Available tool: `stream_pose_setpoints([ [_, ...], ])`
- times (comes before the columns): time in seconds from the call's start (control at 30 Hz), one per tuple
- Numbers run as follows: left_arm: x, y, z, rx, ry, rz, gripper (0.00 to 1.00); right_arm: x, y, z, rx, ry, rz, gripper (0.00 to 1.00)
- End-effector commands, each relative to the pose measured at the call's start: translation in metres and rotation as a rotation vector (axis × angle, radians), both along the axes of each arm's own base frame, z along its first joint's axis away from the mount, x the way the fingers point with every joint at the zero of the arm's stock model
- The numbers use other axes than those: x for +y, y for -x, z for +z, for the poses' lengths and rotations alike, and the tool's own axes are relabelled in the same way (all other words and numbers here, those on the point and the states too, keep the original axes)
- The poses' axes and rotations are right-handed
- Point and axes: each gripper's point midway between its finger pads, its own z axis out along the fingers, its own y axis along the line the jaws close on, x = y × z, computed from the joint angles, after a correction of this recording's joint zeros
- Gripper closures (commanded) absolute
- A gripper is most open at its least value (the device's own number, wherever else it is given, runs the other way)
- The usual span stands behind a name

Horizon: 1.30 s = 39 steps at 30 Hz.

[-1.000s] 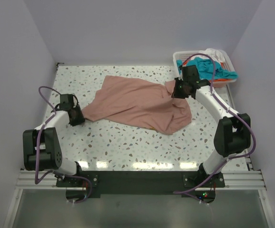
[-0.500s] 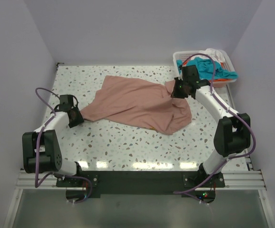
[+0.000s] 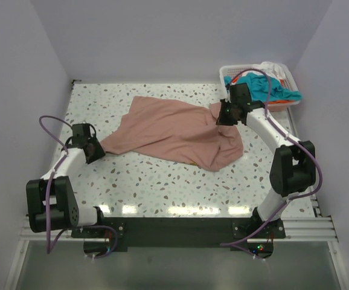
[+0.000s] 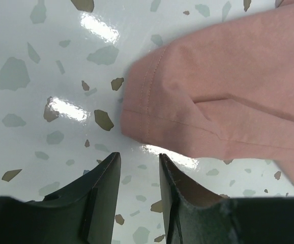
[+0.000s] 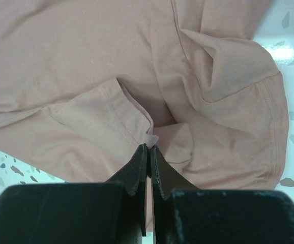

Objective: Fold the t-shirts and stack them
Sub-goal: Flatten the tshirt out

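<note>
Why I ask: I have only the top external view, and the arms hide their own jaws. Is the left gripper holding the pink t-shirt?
Observer: No. In the left wrist view the left gripper has its jaws apart with nothing between them; the pink t-shirt ends just ahead of the tips.
Operator: Which part of it is nearest?
Observer: A stitched hem, with bare speckled table beside it.
Operator: And the right side?
Observer: In the right wrist view the right gripper has its jaws shut on a small pinch of the pink cloth.
</note>
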Motion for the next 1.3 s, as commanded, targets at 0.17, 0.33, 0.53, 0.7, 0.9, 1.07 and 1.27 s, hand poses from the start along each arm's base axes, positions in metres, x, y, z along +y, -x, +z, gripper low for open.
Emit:
stream_pose_setpoints([
  [0.17, 0.016, -0.013, 0.016, -0.093, 0.030, 0.086, 0.57, 0.006, -0.014, 0.017, -0.046, -0.022, 0.020, 1.00],
  [0.33, 0.022, -0.015, 0.008, -0.061, 0.040, 0.111, 0.57, 0.004, -0.013, 0.017, -0.046, -0.022, 0.014, 1.00],
  [0.53, 0.022, -0.021, 0.003, -0.070, 0.054, 0.123, 0.58, 0.004, -0.015, 0.016, -0.046, -0.018, 0.019, 1.00],
  [0.7, 0.017, -0.025, -0.004, -0.078, 0.085, 0.120, 0.59, 0.005, -0.017, 0.019, -0.048, -0.019, 0.023, 1.00],
  [0.9, 0.016, -0.029, -0.011, -0.071, 0.098, 0.121, 0.59, 0.006, -0.016, 0.017, -0.041, -0.018, 0.032, 1.00],
  [1.07, 0.015, -0.029, -0.019, -0.052, 0.103, 0.123, 0.60, 0.004, -0.017, 0.017, -0.042, -0.019, 0.031, 1.00],
  [1.27, 0.008, -0.025, -0.028, -0.035, 0.137, 0.108, 0.71, 0.004, -0.017, 0.015, -0.037, -0.022, 0.034, 1.00],
])
